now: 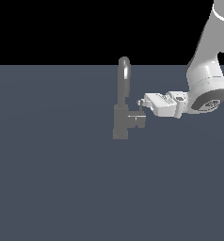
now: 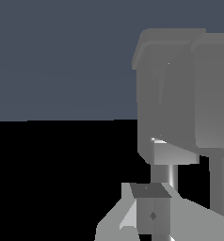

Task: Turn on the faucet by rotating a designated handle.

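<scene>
The dull grey faucet (image 1: 120,123) stands mid-scene with its blocky base and tall arched spout (image 1: 124,70). The handle (image 1: 137,120) is a stubby cylinder on the side towards the exterior view's right, with a thin upright pin (image 1: 141,109) at its end. My gripper (image 1: 140,102) reaches in horizontally from the right, its tips at the top of the pin. In the wrist view the faucet body (image 2: 170,103) looms close, a thin pin (image 2: 164,175) runs down behind my fingertips (image 2: 151,214), and the fingers look closed together. I cannot tell whether they touch the pin.
The faucet stands on a flat blue-grey floor (image 1: 52,179). My white arm (image 1: 205,80) comes down from the upper right of the exterior view. Nothing else shows.
</scene>
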You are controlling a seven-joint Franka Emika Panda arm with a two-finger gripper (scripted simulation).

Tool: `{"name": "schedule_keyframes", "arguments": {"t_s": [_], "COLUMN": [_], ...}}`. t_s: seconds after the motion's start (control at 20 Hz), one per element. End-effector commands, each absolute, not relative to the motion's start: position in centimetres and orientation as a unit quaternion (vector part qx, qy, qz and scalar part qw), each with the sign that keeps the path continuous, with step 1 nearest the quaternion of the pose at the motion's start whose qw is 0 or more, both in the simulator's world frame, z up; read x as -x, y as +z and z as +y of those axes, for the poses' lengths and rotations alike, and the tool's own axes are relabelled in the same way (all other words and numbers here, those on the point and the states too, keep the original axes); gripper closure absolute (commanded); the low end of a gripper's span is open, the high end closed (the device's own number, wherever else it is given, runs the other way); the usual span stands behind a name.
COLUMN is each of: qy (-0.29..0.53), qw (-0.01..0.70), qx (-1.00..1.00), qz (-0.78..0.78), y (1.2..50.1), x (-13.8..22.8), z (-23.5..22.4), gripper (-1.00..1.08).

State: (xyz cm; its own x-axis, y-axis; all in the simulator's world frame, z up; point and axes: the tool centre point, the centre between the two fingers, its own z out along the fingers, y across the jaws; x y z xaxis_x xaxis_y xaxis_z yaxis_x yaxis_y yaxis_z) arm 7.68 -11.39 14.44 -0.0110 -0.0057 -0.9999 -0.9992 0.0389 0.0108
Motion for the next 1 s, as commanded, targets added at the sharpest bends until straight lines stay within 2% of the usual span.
{"name": "schedule_keyframes", "arguments": {"t_s": [0.0,0.95], "qy": [0.492,0.492], "qw": [0.507,0.507], "qx": [0.484,0.485], "qz": [0.515,0.515], "y": [14.2,15.1], "x": [-7.7,-4.4], "z": [-11.4,-11.2], "gripper": [1.08,1.08]}}
